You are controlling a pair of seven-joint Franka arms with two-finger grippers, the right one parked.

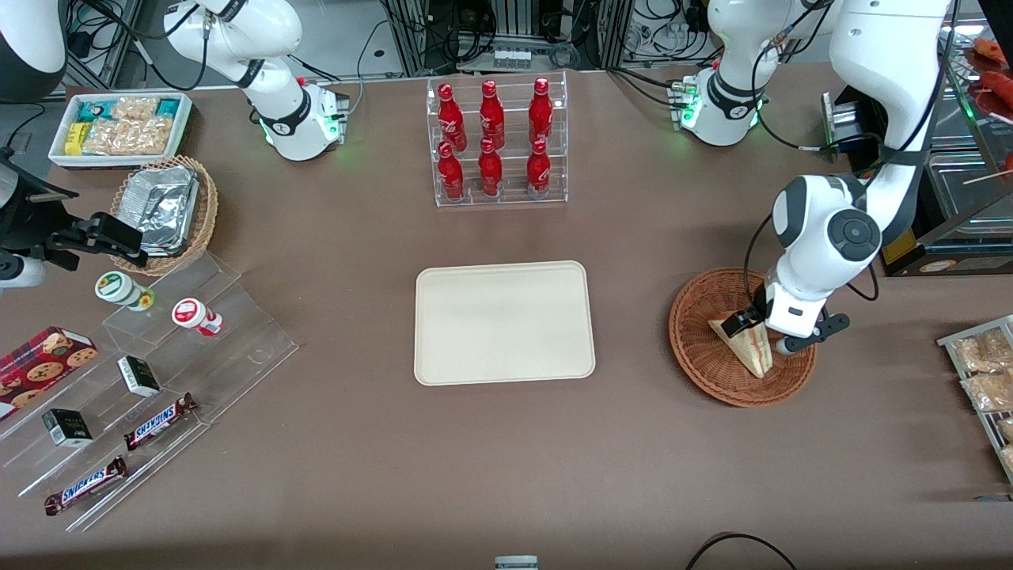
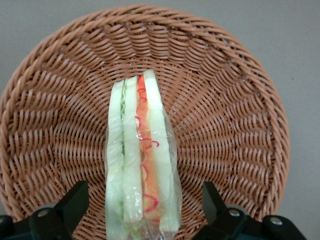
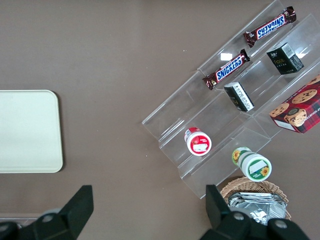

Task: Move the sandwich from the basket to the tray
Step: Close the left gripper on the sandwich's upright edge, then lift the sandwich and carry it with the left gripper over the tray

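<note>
On the brown tabletop (image 1: 633, 443), the clear-wrapped triangular sandwich wedge (image 2: 141, 160) lies in the round reddish-brown wicker basket (image 2: 235, 125), w/ the flat cream plastic tray (image 1: 504, 322) well apart; risk: slick wrap slips or bread squashes, as the left gripper (image 2: 142, 207) hovers w/ fingers wide apart, straddling it, no contact evident.

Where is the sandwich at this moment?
The sandwich stands on edge in the basket, toward the working arm's end of the table, beside the tray. In the left wrist view, the open end effector straddles it without touching.
</note>
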